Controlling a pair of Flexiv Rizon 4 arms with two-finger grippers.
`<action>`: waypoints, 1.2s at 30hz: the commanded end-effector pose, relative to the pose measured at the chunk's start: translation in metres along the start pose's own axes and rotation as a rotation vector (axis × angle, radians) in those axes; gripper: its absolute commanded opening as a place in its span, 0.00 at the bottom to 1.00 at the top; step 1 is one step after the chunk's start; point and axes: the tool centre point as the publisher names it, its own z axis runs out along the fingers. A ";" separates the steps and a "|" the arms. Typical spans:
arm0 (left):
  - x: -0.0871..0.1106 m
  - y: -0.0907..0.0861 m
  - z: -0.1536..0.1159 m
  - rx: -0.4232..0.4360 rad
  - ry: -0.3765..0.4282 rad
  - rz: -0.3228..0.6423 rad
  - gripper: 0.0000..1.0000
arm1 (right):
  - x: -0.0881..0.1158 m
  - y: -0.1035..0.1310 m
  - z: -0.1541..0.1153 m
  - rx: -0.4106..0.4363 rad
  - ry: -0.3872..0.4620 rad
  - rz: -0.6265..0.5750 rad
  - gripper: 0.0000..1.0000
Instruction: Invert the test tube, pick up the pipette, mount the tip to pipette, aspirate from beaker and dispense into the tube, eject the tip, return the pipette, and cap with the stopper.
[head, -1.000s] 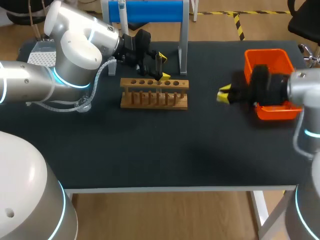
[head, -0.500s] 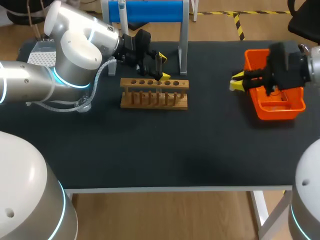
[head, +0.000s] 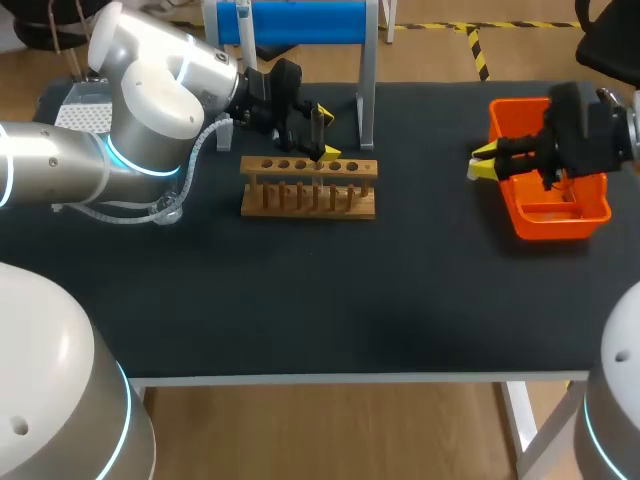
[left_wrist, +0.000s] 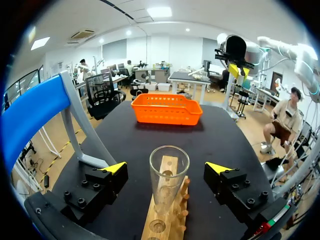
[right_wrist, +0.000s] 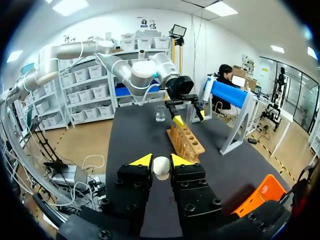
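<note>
Any print on the task's things is too small for you to read.

The test tube (left_wrist: 169, 175) is standing upright in one hole of the wooden rack (head: 308, 186). Its long axis is running vertical and its open mouth is pointing up.

Your left arm is coming in from the rack's left and rear. Its wrist is bending so that the left gripper (head: 326, 134) is hanging just over the rack's back edge. In the left wrist view this gripper (left_wrist: 167, 167) is looking along the rack's row of holes. Its fingers are standing wide, one on each side of the tube and neither touching the glass.

Your right arm is coming in from well to the right of the rack, with its last link lying roughly level. The right gripper (head: 482, 162) is pointing back toward the rack and hanging well apart from it, at the rack-side edge of the orange basket (head: 545, 215). In the right wrist view its fingers are sitting narrow around the gripper's centre (right_wrist: 160, 162), pinching a small white round stopper (right_wrist: 161, 166) from both sides.

The beaker (right_wrist: 160, 114) is standing on the table just past the rack's left end. The blue stand (head: 300, 20) is rising behind the rack.
</note>
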 end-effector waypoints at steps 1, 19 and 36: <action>-0.001 -0.001 0.000 -0.004 0.003 -0.001 1.00 | 0.001 0.001 -0.002 0.003 0.002 0.000 0.00; -0.001 -0.001 0.000 -0.004 0.003 -0.001 1.00 | -0.031 0.072 0.119 0.064 0.128 -0.007 0.00; -0.001 -0.001 0.000 -0.004 0.003 -0.001 1.00 | -0.056 0.109 0.171 0.131 0.137 -0.077 0.00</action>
